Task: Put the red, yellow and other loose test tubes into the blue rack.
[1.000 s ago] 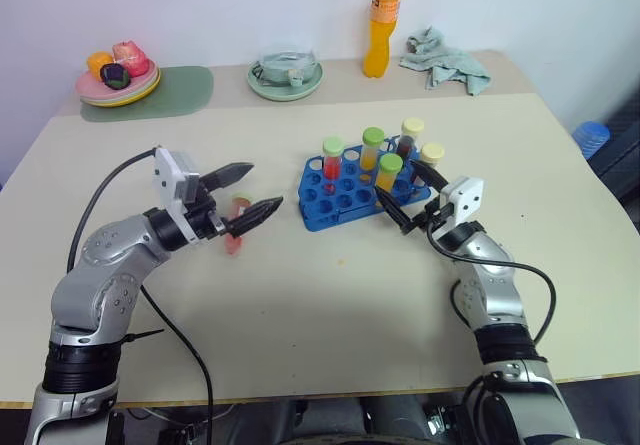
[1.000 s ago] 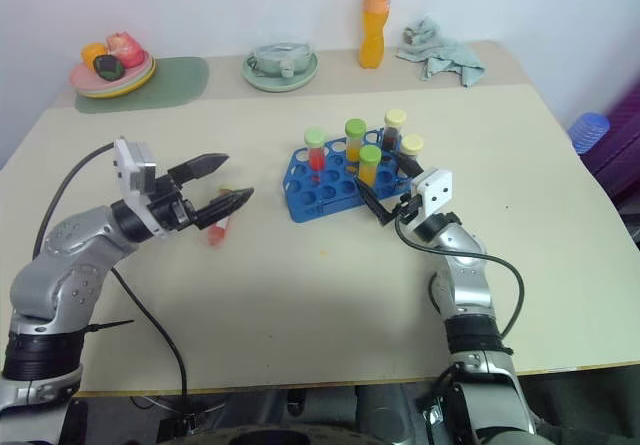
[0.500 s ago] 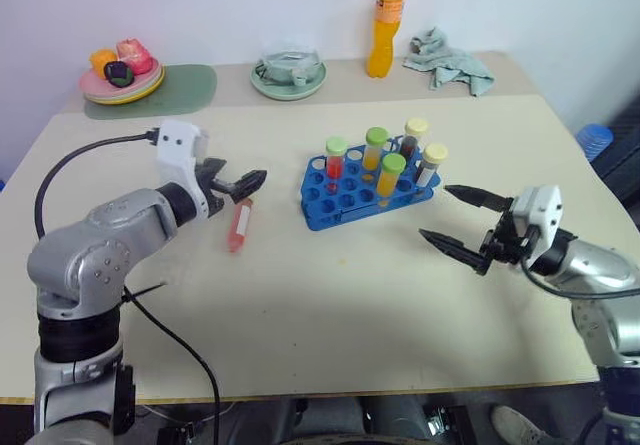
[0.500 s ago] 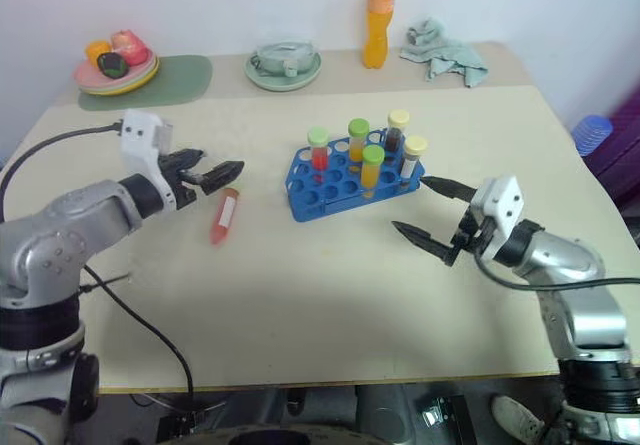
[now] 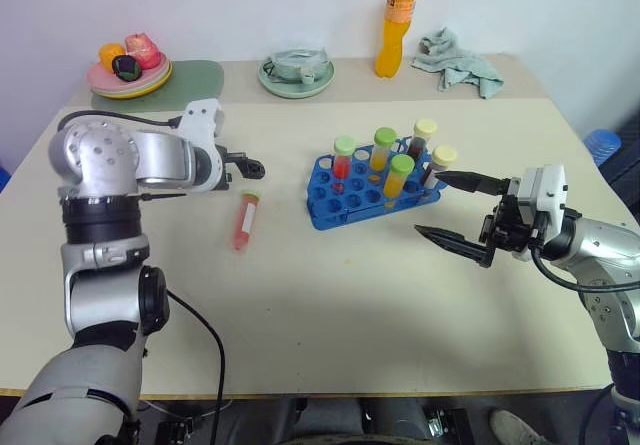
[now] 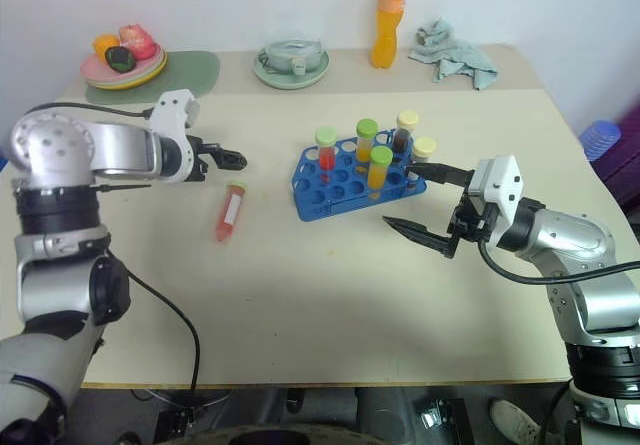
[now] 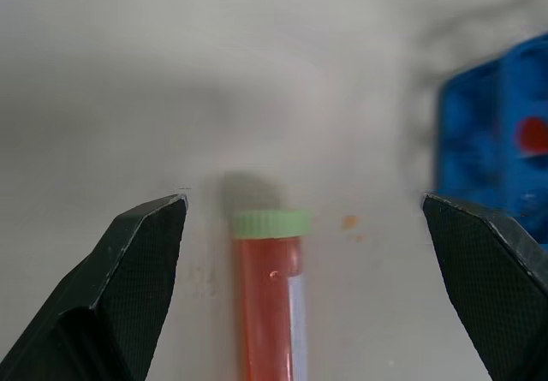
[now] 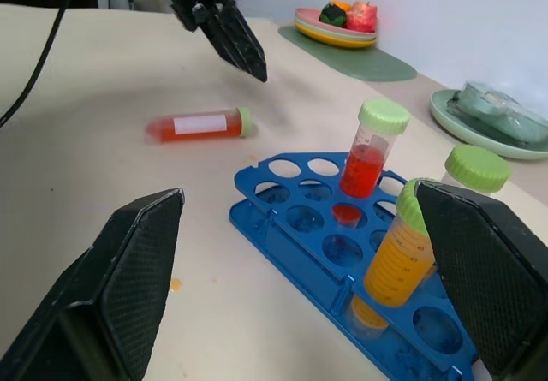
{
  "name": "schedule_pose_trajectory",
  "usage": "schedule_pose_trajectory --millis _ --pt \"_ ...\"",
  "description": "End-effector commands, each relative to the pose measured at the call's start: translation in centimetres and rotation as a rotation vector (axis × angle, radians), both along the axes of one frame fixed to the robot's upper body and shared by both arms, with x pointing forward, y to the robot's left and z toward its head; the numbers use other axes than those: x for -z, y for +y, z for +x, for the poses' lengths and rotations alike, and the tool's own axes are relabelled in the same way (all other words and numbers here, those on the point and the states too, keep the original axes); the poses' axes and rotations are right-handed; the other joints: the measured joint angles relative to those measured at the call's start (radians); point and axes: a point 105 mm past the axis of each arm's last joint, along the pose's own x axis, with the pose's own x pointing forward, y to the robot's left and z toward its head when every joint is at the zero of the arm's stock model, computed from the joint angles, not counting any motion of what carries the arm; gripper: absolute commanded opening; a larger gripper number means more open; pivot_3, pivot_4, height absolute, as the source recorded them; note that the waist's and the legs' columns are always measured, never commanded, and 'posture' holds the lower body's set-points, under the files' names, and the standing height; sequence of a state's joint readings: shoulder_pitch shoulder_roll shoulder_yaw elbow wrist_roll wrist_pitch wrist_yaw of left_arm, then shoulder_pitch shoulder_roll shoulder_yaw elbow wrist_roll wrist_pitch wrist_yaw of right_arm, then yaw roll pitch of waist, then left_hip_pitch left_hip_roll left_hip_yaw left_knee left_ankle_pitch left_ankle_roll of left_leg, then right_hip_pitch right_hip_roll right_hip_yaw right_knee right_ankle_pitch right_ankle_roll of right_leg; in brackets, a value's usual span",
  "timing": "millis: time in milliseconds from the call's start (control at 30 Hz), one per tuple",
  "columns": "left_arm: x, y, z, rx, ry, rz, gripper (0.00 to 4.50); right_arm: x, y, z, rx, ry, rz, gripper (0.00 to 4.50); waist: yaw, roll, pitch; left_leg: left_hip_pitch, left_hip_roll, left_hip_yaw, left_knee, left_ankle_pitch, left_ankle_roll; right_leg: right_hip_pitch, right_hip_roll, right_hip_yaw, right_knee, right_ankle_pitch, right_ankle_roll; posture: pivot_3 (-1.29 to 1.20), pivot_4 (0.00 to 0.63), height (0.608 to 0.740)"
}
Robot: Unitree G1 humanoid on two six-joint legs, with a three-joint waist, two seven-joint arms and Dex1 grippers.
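last loose red tube (image 5: 243, 221) flat on bench (image 5: 300, 305); left gripper (image 5: 250, 169) wide open, empty, above cap, must descend; right gripper (image 5: 456, 208) open, empty beside blue rack (image 5: 345, 200).

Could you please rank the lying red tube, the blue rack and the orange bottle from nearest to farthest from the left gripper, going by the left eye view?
From the left gripper:
1. Lying red tube, just below it on the table.
2. Blue rack, toward the table's middle.
3. Orange bottle, at the far edge.
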State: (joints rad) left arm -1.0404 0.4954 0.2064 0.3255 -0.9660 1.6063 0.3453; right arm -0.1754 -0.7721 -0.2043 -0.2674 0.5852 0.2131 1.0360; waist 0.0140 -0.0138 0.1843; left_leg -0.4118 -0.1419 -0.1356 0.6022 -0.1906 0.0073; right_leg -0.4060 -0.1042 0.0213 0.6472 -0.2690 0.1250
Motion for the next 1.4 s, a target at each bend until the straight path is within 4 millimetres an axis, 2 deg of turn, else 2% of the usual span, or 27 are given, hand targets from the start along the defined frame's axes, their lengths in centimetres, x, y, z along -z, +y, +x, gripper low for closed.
schedule_pose_trajectory --millis 33,300,500,633,1167,1267,1400 --pt "-0.3 -0.3 0.4 -0.012 0.093 0.000 4.50 -0.9 0.6 -0.3 -0.007 -0.051 0.005 4.42 0.000 0.000 0.000 0.000 0.000 0.000 0.000 0.000 0.000 0.000 0.000 0.000 0.000 0.000 0.000 0.00 0.150 0.739" --pt "-0.9 -0.4 0.3 -0.062 0.317 0.010 4.50 -0.8 0.3 -0.6 0.045 -0.065 0.017 4.42 -0.002 -0.001 0.000 -0.008 0.000 -0.001 0.010 -0.001 -0.003 -0.005 0.001 0.000 0.003 0.000 0.001 0.00 0.150 0.739" --pt "-0.4 -1.0 -0.5 -0.089 0.465 0.005 4.50 -0.6 0.2 -1.0 0.077 -0.064 0.025 4.42 -0.002 -0.001 0.001 -0.010 -0.001 -0.001 0.012 -0.001 -0.003 -0.006 0.001 0.000 0.003 0.001 0.002 0.00 0.150 0.739" --pt "0.8 -0.9 -0.8 -0.097 0.513 0.040 4.50 -0.6 0.2 -1.0 0.089 -0.071 0.031 4.42 -0.002 -0.001 0.001 -0.010 -0.001 -0.001 0.012 -0.001 -0.003 -0.006 0.001 0.000 0.003 0.001 0.002 0.00 0.150 0.739" --pt "4.1 -0.5 -0.1 -0.092 0.448 0.167 4.50 -0.6 0.6 -1.0 0.111 -0.077 0.048 4.42 -0.002 -0.001 0.000 -0.013 -0.001 0.000 0.013 0.000 -0.005 -0.008 0.001 0.001 0.003 0.001 0.002 0.00 0.150 0.739" --pt "4.7 -0.2 0.2 -0.110 0.412 0.194 3.60 -0.6 0.7 -1.1 0.110 -0.078 0.045 4.50 0.000 0.001 -0.001 -0.012 -0.001 0.000 0.013 0.000 -0.005 -0.007 0.001 0.001 0.004 0.001 0.002 0.00 0.150 0.739" --pt "4.9 -0.4 0.2 -0.107 0.407 0.181 1.61 -0.7 0.8 -1.1 0.109 -0.077 0.045 4.50 0.002 0.002 -0.002 -0.008 -0.001 -0.001 0.013 -0.002 -0.001 -0.003 0.001 0.000 0.005 0.001 0.002 0.00 0.150 0.739"
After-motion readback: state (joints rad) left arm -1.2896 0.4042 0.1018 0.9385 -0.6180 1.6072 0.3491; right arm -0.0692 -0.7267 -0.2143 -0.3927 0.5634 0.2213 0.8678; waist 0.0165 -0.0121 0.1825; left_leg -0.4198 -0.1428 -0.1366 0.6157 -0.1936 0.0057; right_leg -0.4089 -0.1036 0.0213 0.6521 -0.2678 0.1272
